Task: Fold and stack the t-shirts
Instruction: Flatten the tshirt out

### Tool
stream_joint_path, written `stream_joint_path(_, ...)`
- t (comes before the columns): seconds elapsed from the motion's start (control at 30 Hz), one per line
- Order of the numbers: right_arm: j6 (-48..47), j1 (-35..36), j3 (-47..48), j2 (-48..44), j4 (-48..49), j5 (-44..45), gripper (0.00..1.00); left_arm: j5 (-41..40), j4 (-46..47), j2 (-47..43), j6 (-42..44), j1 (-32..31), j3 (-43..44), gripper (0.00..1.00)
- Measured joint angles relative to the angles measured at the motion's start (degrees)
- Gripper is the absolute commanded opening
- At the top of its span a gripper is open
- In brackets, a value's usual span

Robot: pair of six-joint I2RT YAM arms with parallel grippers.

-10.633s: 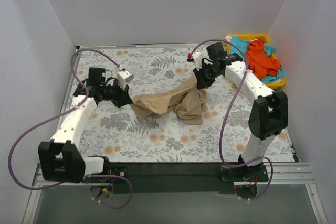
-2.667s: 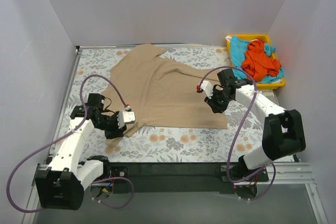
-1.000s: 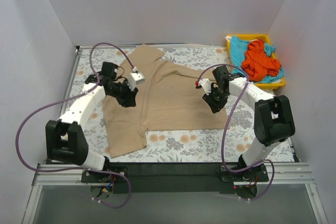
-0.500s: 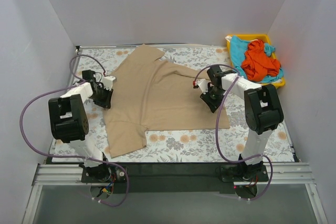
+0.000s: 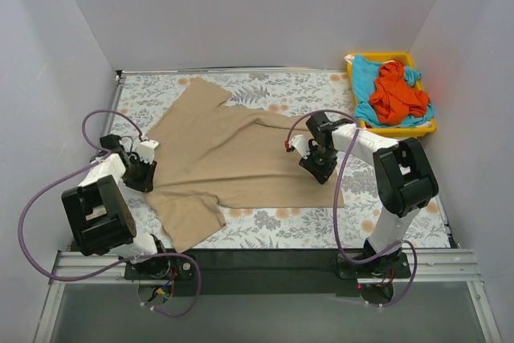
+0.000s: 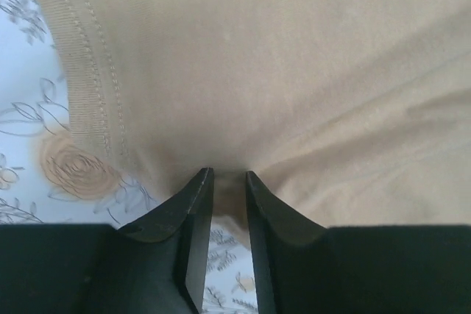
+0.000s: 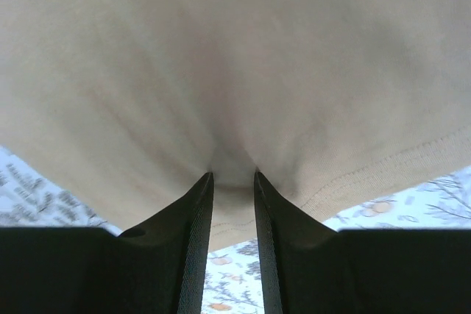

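The tan-beige t-shirt point(image 5: 233, 154) lies spread across the floral table. My left gripper point(image 5: 144, 174) is opening at its left edge, and the left wrist view shows a pinch of tan cloth point(image 6: 294, 93) between the fingers point(image 6: 195, 211). My right gripper point(image 5: 315, 162) is part open at the shirt near its right hem, and the right wrist view shows tan cloth point(image 7: 221, 71) bunched between the fingers point(image 7: 199, 211). The orange-red t-shirt point(image 5: 397, 94) and the turquoise-blue t-shirt point(image 5: 368, 74) lie crumpled in the yellow tray point(image 5: 401, 129).
The yellow tray stands at the back right corner by the wall. White walls close the table on the left, back and right. Purple cables loop from both arms over the table. A black rail runs along the near edge point(image 5: 257, 259).
Both grippers have dragged the tan shirt toward the near side. The left gripper moved down along the left edge, the right gripper shifted slightly right and nearer. The shirt lies flatter and wider.
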Motion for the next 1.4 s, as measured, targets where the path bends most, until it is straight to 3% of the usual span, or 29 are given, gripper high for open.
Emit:
stream_joint_path(0.1,-0.42,0.61,0.50,-0.46,-2.99,-2.62,0.30,2.97,-8.96,1.42,-0.63,0.26,5.09,0.29)
stream_joint_path(0.2,0.15,-0.68,6.64,0.04,-6.82,-3.56,0.28,7.78,-14.25,6.43,-4.11,-0.26,18.86,0.29)
stream_joint_path(0.33,3.04,-3.89,29.94,5.35,-6.14,-3.50,0.31,11.02,-9.86,13.27,-10.47,-3.61,38.12,0.33)
stream_joint_path(0.47,5.88,-7.21,50.05,14.27,-3.19,-1.62,0.30,10.88,-3.76,19.23,-16.13,-9.53,47.78,0.37)
stream_joint_path(0.57,6.58,-9.25,57.31,20.85,-2.14,0.52,0.30,10.45,-0.02,26.53,-20.48,-12.61,53.86,0.39)
stream_joint_path(0.73,7.58,-11.58,56.96,28.04,-3.93,0.66,0.31,9.27,4.07,38.51,-26.56,-13.27,60.26,0.39)
stream_joint_path(0.87,7.34,-12.79,50.51,27.12,-4.37,-2.73,0.37,8.07,4.74,43.12,-28.96,-13.38,60.87,0.39)
stream_joint_path(1.07,6.49,-14.23,40.11,20.33,-5.73,-7.04,0.34,7.13,5.88,44.48,-30.14,-14.82,61.07,0.40)
stream_joint_path(1.4,10.23,-16.41,38.49,19.96,-5.33,-8.41,0.30,6.84,8.72,44.96,-31.23,-15.82,62.34,0.40)
